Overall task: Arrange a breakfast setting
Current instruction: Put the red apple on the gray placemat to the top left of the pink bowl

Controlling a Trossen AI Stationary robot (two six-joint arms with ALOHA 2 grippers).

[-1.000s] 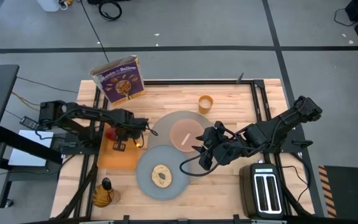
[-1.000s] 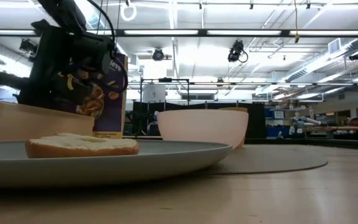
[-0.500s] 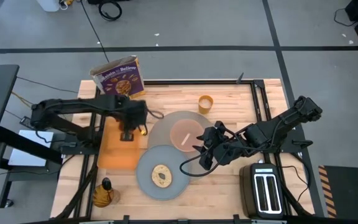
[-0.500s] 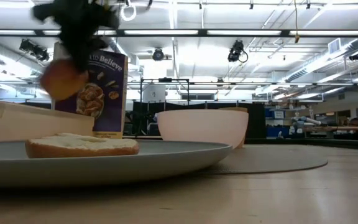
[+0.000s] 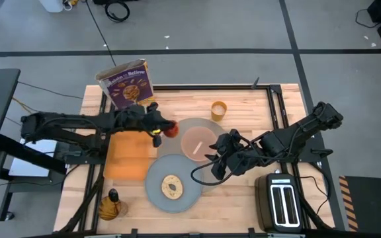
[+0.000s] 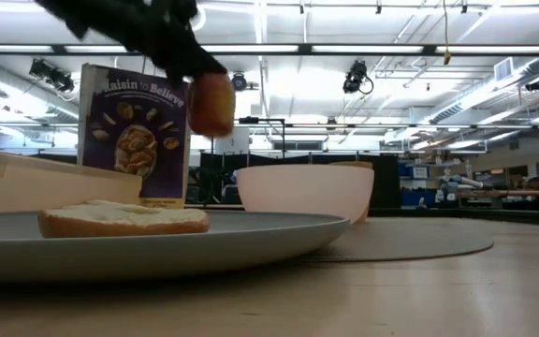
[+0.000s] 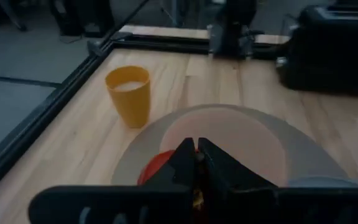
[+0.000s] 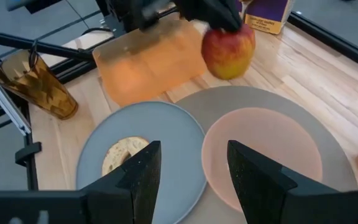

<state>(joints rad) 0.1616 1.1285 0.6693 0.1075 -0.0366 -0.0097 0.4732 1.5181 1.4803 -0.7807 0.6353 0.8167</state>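
1. Looking straight down, the left gripper (image 5: 156, 125) reaches out over the table with the red apple (image 5: 170, 129) at its tip, right at the near edge of the large round mat (image 5: 207, 123).
2. The right wrist view adds that the apple (image 8: 228, 51) hangs in the air, clear of the mat (image 8: 328, 149), with dark fingers clamped over its top.
3. The left wrist view shows its own fingers (image 7: 219, 168) pinched nearly together, only a sliver of red apple (image 7: 156, 170) peeking beneath, and the orange cup (image 7: 128, 95) standing just beside the mat.
4. From table height, the apple (image 6: 211, 104) floats to the left of the pink bowl (image 6: 305, 191), next to the cereal box (image 6: 135, 132).
5. The bagel half (image 5: 171, 186) lies on the grey plate (image 5: 155, 175); the low view shows it flat (image 6: 123, 219).
6. The right gripper (image 5: 211, 166) waits beside the bowl (image 5: 199, 143), jaws about half apart, holding nothing.
7. The black toaster (image 5: 282, 206) sits at the table's corner.
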